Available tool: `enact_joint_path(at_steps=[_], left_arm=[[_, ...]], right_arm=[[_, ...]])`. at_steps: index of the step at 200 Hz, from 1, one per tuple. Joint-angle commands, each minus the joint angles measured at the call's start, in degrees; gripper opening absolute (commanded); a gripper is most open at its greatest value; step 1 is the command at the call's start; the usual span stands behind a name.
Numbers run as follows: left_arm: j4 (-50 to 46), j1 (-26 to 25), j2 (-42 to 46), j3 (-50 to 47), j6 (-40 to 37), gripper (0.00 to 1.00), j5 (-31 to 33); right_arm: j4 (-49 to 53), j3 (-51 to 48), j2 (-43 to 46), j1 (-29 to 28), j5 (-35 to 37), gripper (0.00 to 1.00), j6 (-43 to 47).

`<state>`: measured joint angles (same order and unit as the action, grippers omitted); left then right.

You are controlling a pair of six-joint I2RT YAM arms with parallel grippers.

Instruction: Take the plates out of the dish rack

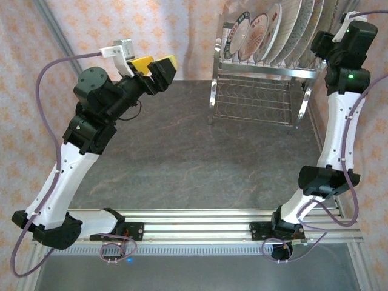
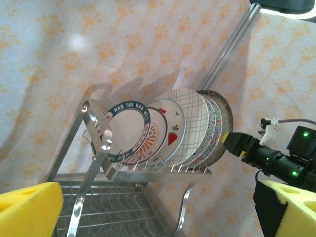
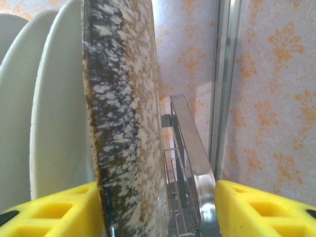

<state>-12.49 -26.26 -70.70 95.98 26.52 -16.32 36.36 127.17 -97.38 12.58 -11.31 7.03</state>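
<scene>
Several plates (image 1: 267,33) stand on edge in the upper tier of the chrome dish rack (image 1: 260,100) at the back right. The outermost is a speckled beige plate (image 3: 123,123). My right gripper (image 3: 158,212) is open at the rack's right end. Its yellow pads (image 3: 54,210) straddle the speckled plate's rim and the rack's end rail (image 3: 190,143); the left pad is on the plate's front side and the right pad stands right beside the rail. My left gripper (image 1: 159,71) hangs open and empty above the table's back left, facing the rack (image 2: 163,173).
Pale plates (image 3: 49,98) crowd close beside the speckled one. A metal frame post (image 3: 224,74) and the patterned wall (image 3: 276,98) stand just right of the rack. The dark tabletop (image 1: 182,157) stretches in front of it.
</scene>
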Motion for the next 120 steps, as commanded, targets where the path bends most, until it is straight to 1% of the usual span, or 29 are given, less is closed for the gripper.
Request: enact_joint_path(at_steps=[1, 78, 120], left_arm=[[3.2, -0.5, 1.2, 2.5, -0.1, 0.99, -1.1], [4.5, -0.5, 0.5, 3.8, -0.2, 0.99, -1.6], [6.8, -0.5, 0.7, 3.6, -0.2, 0.99, -1.3]], right_arm=[[-1.1, 2.7, -0.9, 0.3, 1.2, 0.57, -0.6], [-1.3, 5.5, -4.5, 0.2, 0.5, 0.53, -1.4], [-0.8, 6.2, -5.7, -1.1, 2.6, 0.50, -0.4]])
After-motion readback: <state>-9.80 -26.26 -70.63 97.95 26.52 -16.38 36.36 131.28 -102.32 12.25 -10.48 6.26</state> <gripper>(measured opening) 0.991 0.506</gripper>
